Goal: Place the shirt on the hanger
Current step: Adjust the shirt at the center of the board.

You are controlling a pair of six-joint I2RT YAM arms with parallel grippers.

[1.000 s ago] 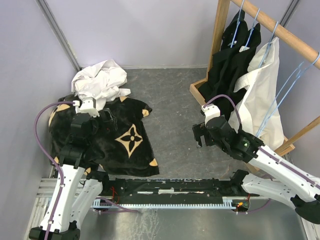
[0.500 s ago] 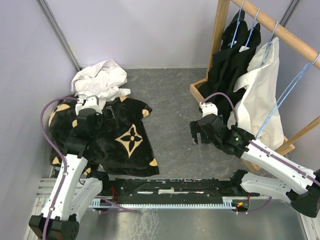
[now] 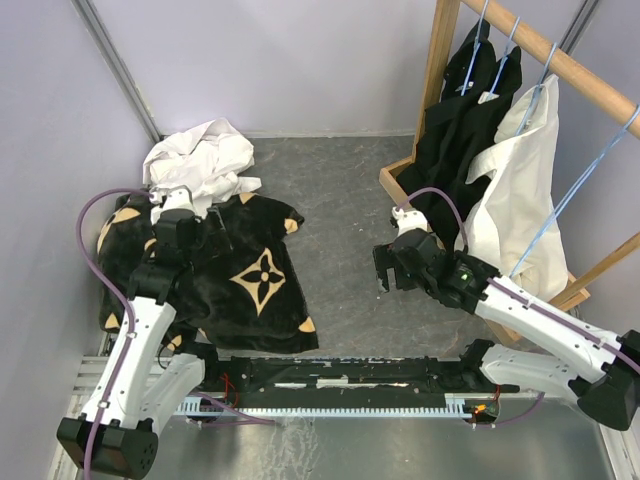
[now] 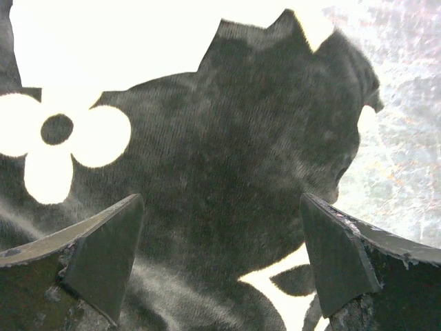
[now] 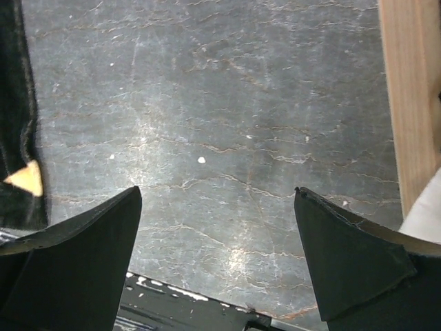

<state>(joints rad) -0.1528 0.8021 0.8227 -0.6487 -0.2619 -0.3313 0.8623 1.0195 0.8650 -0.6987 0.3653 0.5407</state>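
**First:** Shirt not picked up yet, is it?

**Second:** No. Start near us. In the last second the left gripper has barely shifted over the black cloth, jaws spread and empty. Its own camera shows dark pile and a tan flower ahead of the fingers.

**First:** And the right gripper?

**Second:** It has swung left, away from the wooden rack. It hangs gaping over bare table, holding nothing.

**First:** Meaning what?

**Second:** I'd say both arms are heading for the pickup, so the grasp hasn't begun. The shirt lies crumpled in the far left corner, touching the cloth's far edge, just beyond the left gripper. The hanger hangs from the rack's rail at far right, well apart from it, next to a hung white garment and the black shirts.

**First:** What can't you make out?

**Second:** The collar and label are lost in the folds. The left wrist view burns out to plain white along the top. The hanger's hook runs to the frame edge, and from above the wrist hides the left fingertips.
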